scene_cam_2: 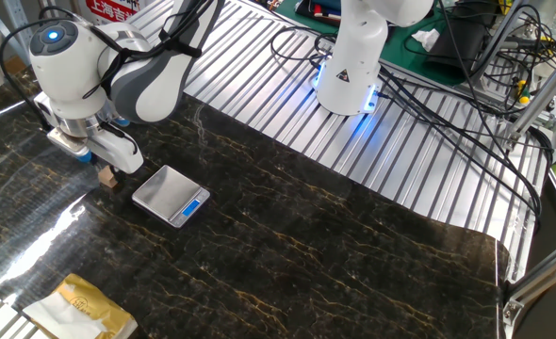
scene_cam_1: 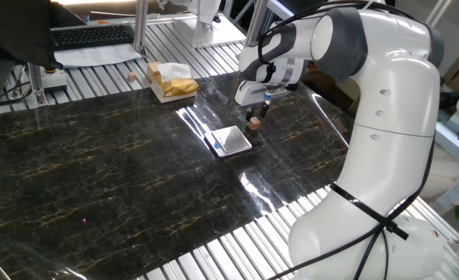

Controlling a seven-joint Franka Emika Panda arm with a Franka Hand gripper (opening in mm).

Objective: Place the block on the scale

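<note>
the surface (scene_cam_1: 97, 171) is black marble with thin gold-brown veins and pale glare streaks. around it runs silvery ribbed metal decking (scene_cam_2: 287, 104). the scale (scene_cam_2: 170, 196) has a shiny silver-white plate, a dark rim and a small blue mark on one edge. the block (scene_cam_2: 107, 178) is tan-brown. the arm (scene_cam_1: 385, 101) is white with grey joints and a blue glowing ring on one joint. a pale-yellow boxy stack (scene_cam_1: 169, 81) sits on a white base.
</note>
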